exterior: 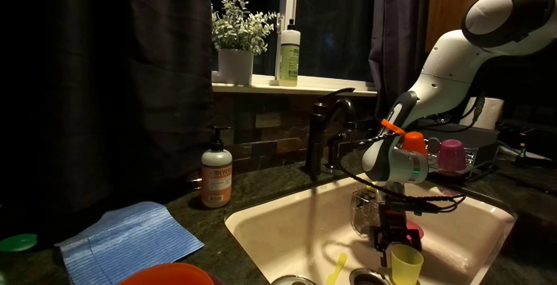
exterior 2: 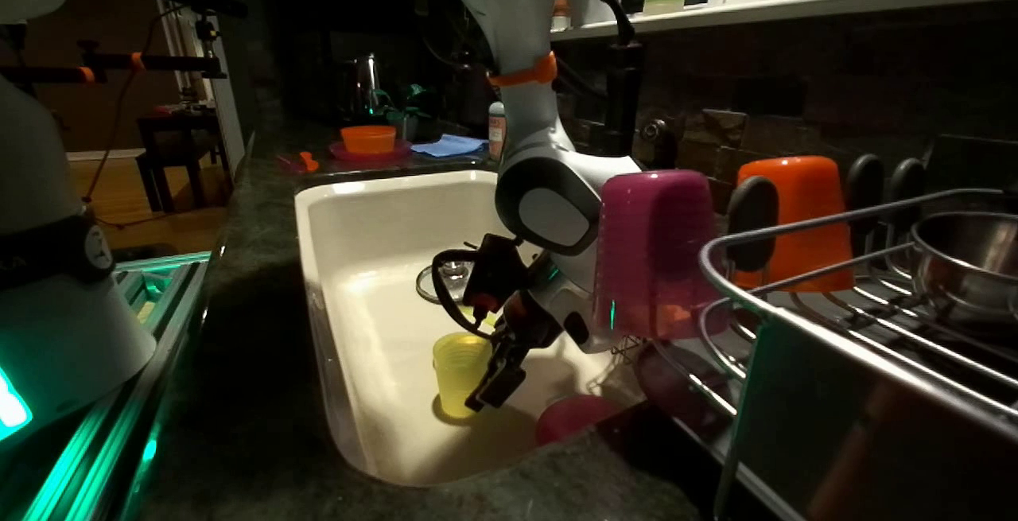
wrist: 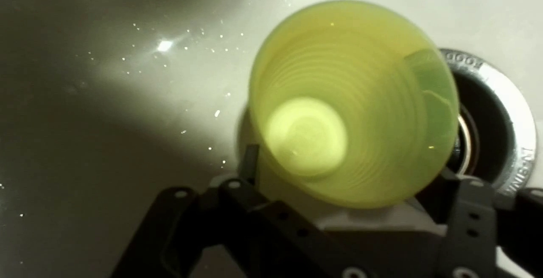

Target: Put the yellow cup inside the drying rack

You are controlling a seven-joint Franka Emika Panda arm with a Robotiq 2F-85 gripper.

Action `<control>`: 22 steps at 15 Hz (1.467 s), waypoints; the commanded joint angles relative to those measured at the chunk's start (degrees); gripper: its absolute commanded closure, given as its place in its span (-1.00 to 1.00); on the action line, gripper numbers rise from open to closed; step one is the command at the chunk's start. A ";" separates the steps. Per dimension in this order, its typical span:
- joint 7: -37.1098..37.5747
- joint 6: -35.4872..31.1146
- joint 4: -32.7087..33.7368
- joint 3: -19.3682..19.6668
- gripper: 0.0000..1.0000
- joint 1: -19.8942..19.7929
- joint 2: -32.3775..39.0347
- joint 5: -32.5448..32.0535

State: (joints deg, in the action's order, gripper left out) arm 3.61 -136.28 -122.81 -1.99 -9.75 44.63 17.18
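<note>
Down in the cream sink (exterior: 278,228), can see the yellow cup (exterior 2: 457,374) standing upright with its mouth up, well apart from the drying rack (exterior 2: 883,378). In an exterior view, can place that rack between two and three o'clock from the yellow cup. Above the sink, can make out a white arm (exterior: 448,72), bent down toward the yellow cup, with an unclenched pincer (wrist: 348,165). In the wrist view, can follow the fingertips (wrist: 251,159), spread apart, to about eight and four o'clock at the cup's rim. Cannot tell about contact between fingertips and cup. There too, at three o'clock, can find a drain (wrist: 515,112), partly covered by the cup.

Elsewhere in the sink, in an exterior view, can spot a wire basket (exterior: 363,213) at eleven o'clock from the yellow cup and a flat yellow piece (exterior: 337,269) at nine. Also in an exterior view, can see a pink round piece (exterior 2: 576,417) between three and four o'clock from the yellow cup. On the rack, can see an upturned magenta cup (exterior 2: 656,250), with an upturned orange cup (exterior 2: 799,223) and a metal pot (exterior 2: 974,266) at three o'clock from it. On the bench (exterior: 256,189), can pick out a soap bottle (exterior: 216,180), with a blue cloth (exterior: 130,237) at eight o'clock from it.
</note>
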 commanded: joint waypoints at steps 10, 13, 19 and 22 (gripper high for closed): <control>-1.81 2.03 1.29 -0.62 -0.04 -0.76 1.18 1.71; -1.77 2.44 1.49 -0.91 -0.31 -0.96 1.36 2.18; -1.29 6.17 2.21 -1.18 -1.00 -0.58 2.26 2.73; -1.26 8.79 3.07 -0.79 -1.00 -0.25 3.07 2.37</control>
State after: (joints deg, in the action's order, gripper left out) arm 3.08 -130.34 -121.72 -3.01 -10.17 45.79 18.64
